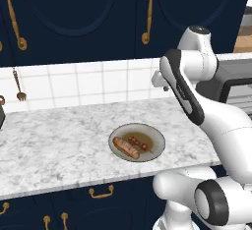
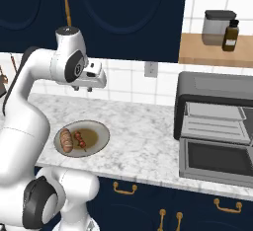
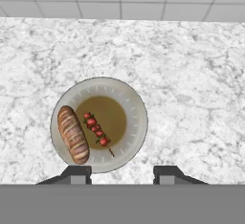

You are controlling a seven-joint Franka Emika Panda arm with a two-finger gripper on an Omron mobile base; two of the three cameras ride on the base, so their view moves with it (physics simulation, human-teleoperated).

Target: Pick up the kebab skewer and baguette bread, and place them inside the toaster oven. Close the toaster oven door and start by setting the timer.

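Golden-brown baguette bread (image 3: pixel 73 134) and kebab skewer (image 3: pixel 97 133) lie side by side on a plate (image 3: pixel 136 107) near the bench (image 3: pixel 191 74) front edge. Hand (image 3: pixel 122 174) hovers above, jaws parted, empty. Toaster oven (image 2: pixel 212 109) door (image 2: pixel 217 162) open. Nothing loaded yet; every step remains.

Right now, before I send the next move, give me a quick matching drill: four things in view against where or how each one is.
Things:
1. baguette bread
2. kebab skewer
3. toaster oven door
4. gripper

States:
A. dropped open, nothing on the rack behind it
B. above the plate, holding nothing
C. lying along the plate's rim
D. lying across the plate's brown centre

Pairs: 1-C, 2-D, 3-A, 4-B
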